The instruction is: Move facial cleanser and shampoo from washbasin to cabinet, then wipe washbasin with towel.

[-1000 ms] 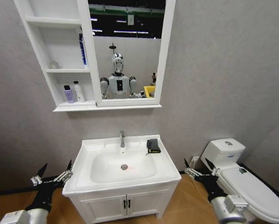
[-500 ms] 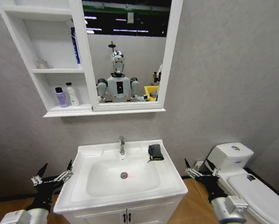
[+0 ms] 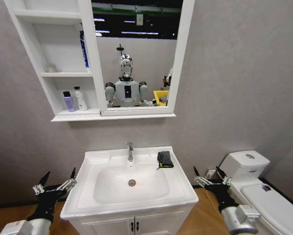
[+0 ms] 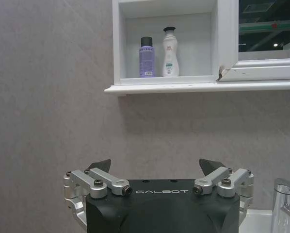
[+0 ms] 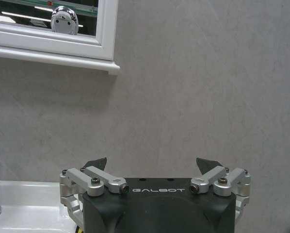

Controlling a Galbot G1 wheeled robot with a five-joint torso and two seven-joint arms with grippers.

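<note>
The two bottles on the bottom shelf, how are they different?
The purple bottle has a black cap; the white bottle has a dark top on a narrow neck. The purple bottle is a straight tube shape and shorter; the white bottle is curvy and taller. The purple one stands farther from the mirror. Both stand upright, side by side, on the cabinet.

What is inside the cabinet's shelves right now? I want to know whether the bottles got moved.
The cabinet holds a purple bottle and a white bottle on its bottom shelf, a blue tube and a small clear item on the middle one. The top shelf's contents are cropped.
</note>
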